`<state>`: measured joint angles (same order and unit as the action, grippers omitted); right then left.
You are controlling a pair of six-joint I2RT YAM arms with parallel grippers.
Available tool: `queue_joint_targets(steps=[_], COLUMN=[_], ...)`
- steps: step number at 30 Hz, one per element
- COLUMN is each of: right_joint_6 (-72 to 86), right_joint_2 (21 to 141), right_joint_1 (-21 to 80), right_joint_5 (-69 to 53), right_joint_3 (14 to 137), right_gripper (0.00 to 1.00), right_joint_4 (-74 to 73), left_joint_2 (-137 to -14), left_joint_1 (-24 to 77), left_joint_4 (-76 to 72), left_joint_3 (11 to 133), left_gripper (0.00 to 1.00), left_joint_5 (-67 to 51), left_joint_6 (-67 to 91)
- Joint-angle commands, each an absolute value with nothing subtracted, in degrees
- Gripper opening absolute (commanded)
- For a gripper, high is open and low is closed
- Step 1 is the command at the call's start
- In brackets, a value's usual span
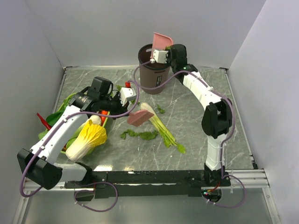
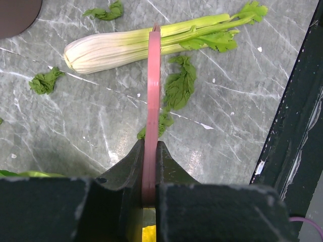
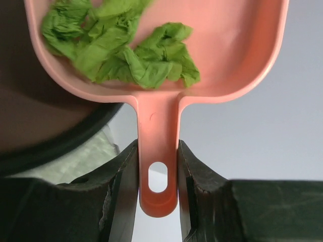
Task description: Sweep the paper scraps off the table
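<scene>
Scraps [image 1: 138, 135] on near table [image 1: 196, 149], by the stalk [image 1: 160, 125]: light, limp, crumpled; likely best pushed with a flat edge, not pinched. Left claw [image 2: 150, 151] clenched on pink paddle [image 2: 153, 91] near them. Far: right claw [image 3: 157, 151] grips dustpan [image 3: 242, 60] handle, more scraps aboard, over the bin [image 1: 152, 79].

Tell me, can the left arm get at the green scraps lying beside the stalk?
Probably yes. The left gripper, shut on a pink scraper, hangs right over those scraps with nothing between; only the stalk lies close alongside and might get nudged.
</scene>
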<state>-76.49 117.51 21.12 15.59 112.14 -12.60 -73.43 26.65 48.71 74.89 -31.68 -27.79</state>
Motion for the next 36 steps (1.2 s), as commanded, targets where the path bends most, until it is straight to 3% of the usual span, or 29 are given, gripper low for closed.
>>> queue_joint_targets(steps=[1,7,14,23,27,30,33,36], right_joint_6=[-87.27,-85.34,-97.72,-94.13,-102.2,-101.68,-106.78,-102.59], right_joint_2=[108.64,109.6,106.44,106.17,103.72,103.88,104.33,105.03], right_joint_1=[22.15,22.32,22.24,22.15,21.53,21.45,20.92,21.09], right_joint_5=[17.4,18.54,15.91,13.61,11.79,13.09,13.97,14.33], right_joint_3=[107.76,110.56,99.41,106.52,98.98,101.95,100.55,105.89], right_gripper=[0.0,0.0,0.0,0.0,0.0,0.0,0.0,0.0], right_joint_4=[-0.26,-0.95,11.49,0.9,7.66,0.27,7.36,2.13], left_joint_2=[-72.07,-72.07,-71.54,-72.16,-72.51,-72.68,-72.95,-73.39], left_joint_1=[26.54,26.54,26.54,26.45,26.46,26.37,26.37,26.37], left_joint_4=[46.58,46.41,46.58,46.23,45.97,45.79,45.7,45.62], left_joint_3=[75.41,75.32,74.53,74.71,74.79,75.06,75.23,75.32], left_gripper=[0.01,0.01,0.01,0.01,0.01,0.01,0.01,0.01], left_joint_5=[-34.28,-34.54,-34.19,-34.54,-34.72,-34.89,-34.98,-35.07], left_joint_6=[-28.21,-27.86,-28.12,-28.04,-28.04,-27.95,-27.77,-27.69])
